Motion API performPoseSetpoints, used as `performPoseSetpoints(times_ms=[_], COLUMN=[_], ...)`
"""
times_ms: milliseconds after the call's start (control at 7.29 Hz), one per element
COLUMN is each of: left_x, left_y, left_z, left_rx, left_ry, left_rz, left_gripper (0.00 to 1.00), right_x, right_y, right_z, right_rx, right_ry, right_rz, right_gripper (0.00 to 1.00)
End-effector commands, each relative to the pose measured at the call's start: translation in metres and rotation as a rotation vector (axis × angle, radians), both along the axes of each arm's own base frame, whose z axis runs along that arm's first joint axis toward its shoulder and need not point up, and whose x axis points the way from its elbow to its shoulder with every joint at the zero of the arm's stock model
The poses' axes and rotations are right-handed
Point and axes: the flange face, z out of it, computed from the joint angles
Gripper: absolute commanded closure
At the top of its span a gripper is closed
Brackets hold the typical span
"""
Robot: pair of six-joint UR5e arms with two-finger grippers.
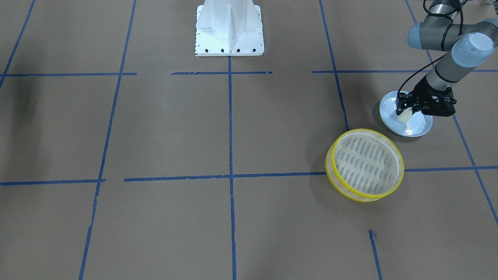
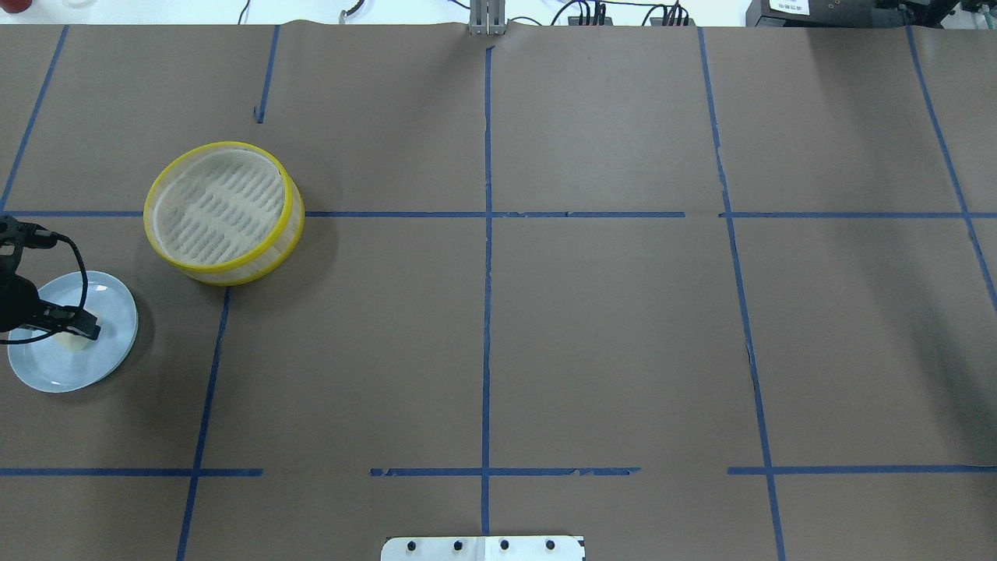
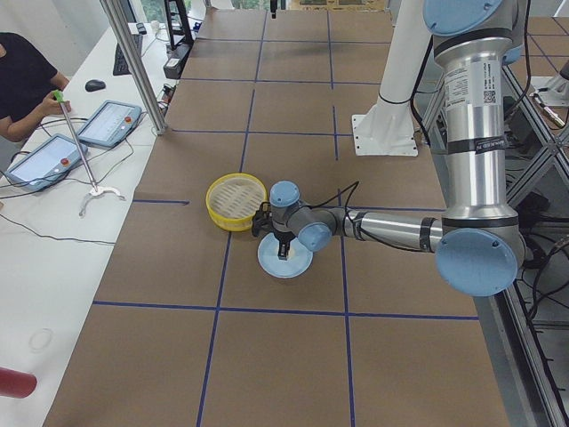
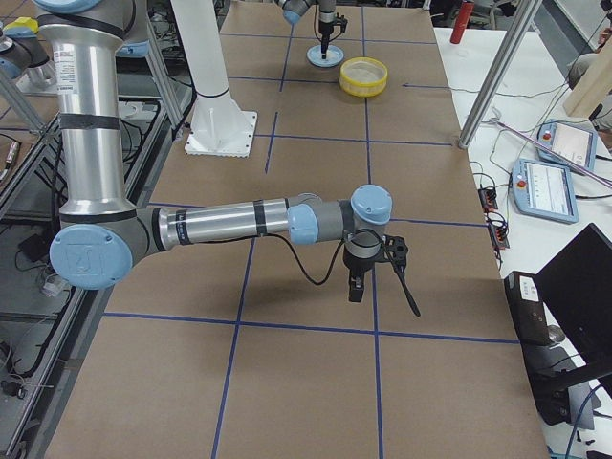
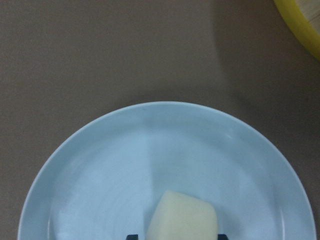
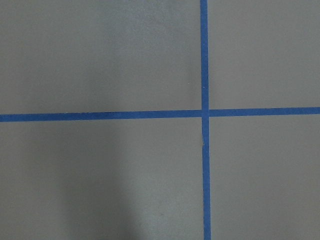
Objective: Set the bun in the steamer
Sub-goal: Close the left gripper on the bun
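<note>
The cream-white bun (image 1: 405, 116) is on the pale blue plate (image 1: 422, 126), toward its robot-side half. My left gripper (image 1: 403, 112) reaches down over the plate with its fingers on either side of the bun and is closing on it. In the left wrist view the bun (image 5: 182, 217) fills the bottom centre, with dark fingertips (image 5: 131, 236) just showing at its sides. The yellow-rimmed steamer (image 1: 350, 194) stands empty beside the plate, a short gap away. My right gripper (image 4: 356, 287) hovers over bare table far from both; I cannot tell whether it is open.
The brown paper table is marked with blue tape lines (image 2: 487, 234). The white robot base (image 1: 229, 31) is at mid table edge. An operator (image 3: 22, 84) with tablets and a metal pole (image 3: 133, 62) are beyond the far table edge.
</note>
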Motion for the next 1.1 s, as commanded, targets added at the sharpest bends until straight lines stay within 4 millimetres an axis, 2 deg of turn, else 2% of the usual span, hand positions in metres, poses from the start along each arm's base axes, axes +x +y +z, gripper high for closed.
performPoseSetpoints(times_ms=[0,412,824,961], left_x=[-0.002,-0.005,-0.014,-0.037], left_y=[0.001,0.002,0.001,-0.005], left_z=[-0.003,-0.003,-0.038,-0.052], left_rx=[0.013,0.015,0.060,0.062], left_ry=[0.014,0.017,0.053,0.053], left_rz=[-0.006,-0.002,-0.010,-0.056], left_gripper=[0.67,0.72,0.71,0.72], right_x=[0.000,0.000,0.000,-0.001], right_y=[0.000,0.000,0.000,0.000], right_z=[0.000,0.000,0.000,0.000], right_rx=[0.000,0.000,0.000,0.000], right_ry=[0.000,0.000,0.000,0.000], right_rz=[0.000,0.000,0.000,-0.002], right_gripper=[0.00,0.00,0.00,0.00])
